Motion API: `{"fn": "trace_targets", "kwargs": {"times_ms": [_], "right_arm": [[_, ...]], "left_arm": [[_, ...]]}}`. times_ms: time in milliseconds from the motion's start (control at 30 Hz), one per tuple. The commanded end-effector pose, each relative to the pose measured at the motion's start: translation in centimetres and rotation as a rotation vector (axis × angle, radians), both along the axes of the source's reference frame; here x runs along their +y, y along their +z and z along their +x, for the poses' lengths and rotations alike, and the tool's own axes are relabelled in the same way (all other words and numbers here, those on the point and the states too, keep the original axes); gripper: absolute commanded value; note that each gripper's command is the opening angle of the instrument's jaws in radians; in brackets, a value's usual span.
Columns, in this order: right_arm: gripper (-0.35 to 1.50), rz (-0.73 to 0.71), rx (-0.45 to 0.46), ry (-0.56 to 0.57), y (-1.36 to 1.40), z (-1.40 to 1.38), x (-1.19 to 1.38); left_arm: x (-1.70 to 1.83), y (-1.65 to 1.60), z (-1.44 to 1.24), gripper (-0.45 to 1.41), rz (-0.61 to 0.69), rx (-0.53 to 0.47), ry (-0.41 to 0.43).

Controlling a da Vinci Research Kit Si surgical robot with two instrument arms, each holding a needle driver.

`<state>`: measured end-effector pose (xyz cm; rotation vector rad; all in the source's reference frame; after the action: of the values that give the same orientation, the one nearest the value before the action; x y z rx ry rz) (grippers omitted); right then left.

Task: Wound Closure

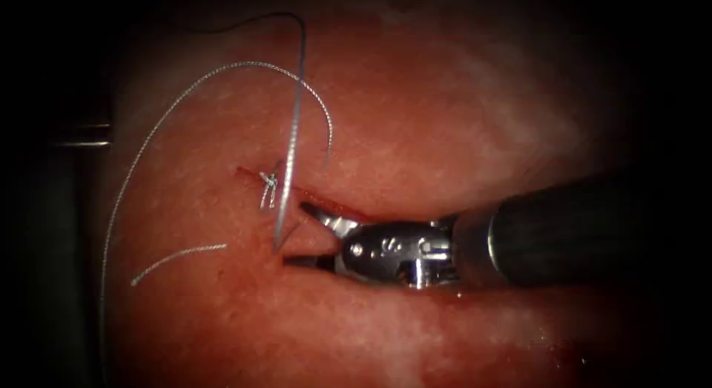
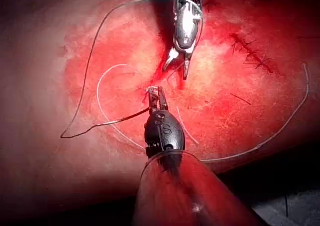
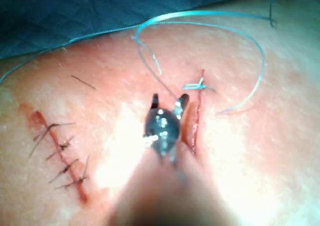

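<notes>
Beside the open cut (image 1: 326, 210) in the reddish pork tissue (image 1: 445, 121), right tool's silver jaws (image 1: 315, 236) spread, holding nothing. Left tool (image 2: 159, 97) is up off the tissue, away from a knotted stitch (image 1: 268, 182). Needle unseen; closing the right tool on the thread likely comes next.

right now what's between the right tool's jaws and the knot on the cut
In the endoscope view, a taut strand of thread crosses between the knot and the right tool, whose jaws are open at the cut. Otherwise bare tissue.

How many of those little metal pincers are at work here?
2. The right arm's tool, jaws open and holding nothing, is at the cut. The left arm's tool points at the knotted stitch; I cannot tell if it holds thread.
</notes>
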<state>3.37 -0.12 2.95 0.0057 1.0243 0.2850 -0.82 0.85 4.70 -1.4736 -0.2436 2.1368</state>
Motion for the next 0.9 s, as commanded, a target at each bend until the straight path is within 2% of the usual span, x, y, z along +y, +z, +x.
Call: {"fn": "trace_targets", "kwargs": {"times_ms": [33,67,133,167,200,233,400,533,633,767,900], "right_arm": [[1.13,0.012,0.002,0.004,0.10,0.09,-0.12],[1.01,0.020,0.010,-0.004,0.13,0.10,-0.12],[0.52,0.046,0.035,-0.022,0.16,0.11,-0.10],[0.17,0.054,0.038,-0.025,0.17,0.11,-0.09],[-0.28,0.056,0.041,-0.032,0.17,0.11,-0.09],[-0.35,0.071,0.047,-0.051,0.16,0.08,-0.09],[-0.35,0.123,0.034,-0.057,-0.03,-0.02,-0.20],[-0.35,0.142,0.051,-0.075,-0.36,0.02,-0.38],[-0.35,0.156,0.075,-0.099,-0.70,0.13,-0.57],[-0.35,0.182,0.116,-0.136,-1.28,0.30,-0.80],[-0.35,0.209,0.152,-0.170,-1.84,0.42,-0.93]], "left_arm": [[-0.11,0.06,-0.05,-0.45,0.005,-0.002,0.002],[-0.11,0.06,-0.04,-0.45,0.004,-0.002,0.002],[-0.11,0.07,-0.03,-0.45,0.004,-0.001,0.002],[-0.11,0.07,-0.02,-0.45,0.004,-0.001,0.002],[-0.11,0.07,-0.02,-0.45,0.004,-0.001,0.002],[-0.11,0.07,0.00,-0.45,0.004,0.000,0.003],[-0.09,0.08,0.03,-0.45,0.010,-0.003,0.003],[-0.09,0.13,0.05,-0.45,0.012,-0.001,0.000],[-0.09,0.17,0.06,-0.45,0.014,-0.001,-0.003],[-0.08,0.21,0.07,-0.45,0.017,-0.001,-0.005],[-0.09,0.20,0.08,-0.45,0.017,-0.001,-0.005]]}}
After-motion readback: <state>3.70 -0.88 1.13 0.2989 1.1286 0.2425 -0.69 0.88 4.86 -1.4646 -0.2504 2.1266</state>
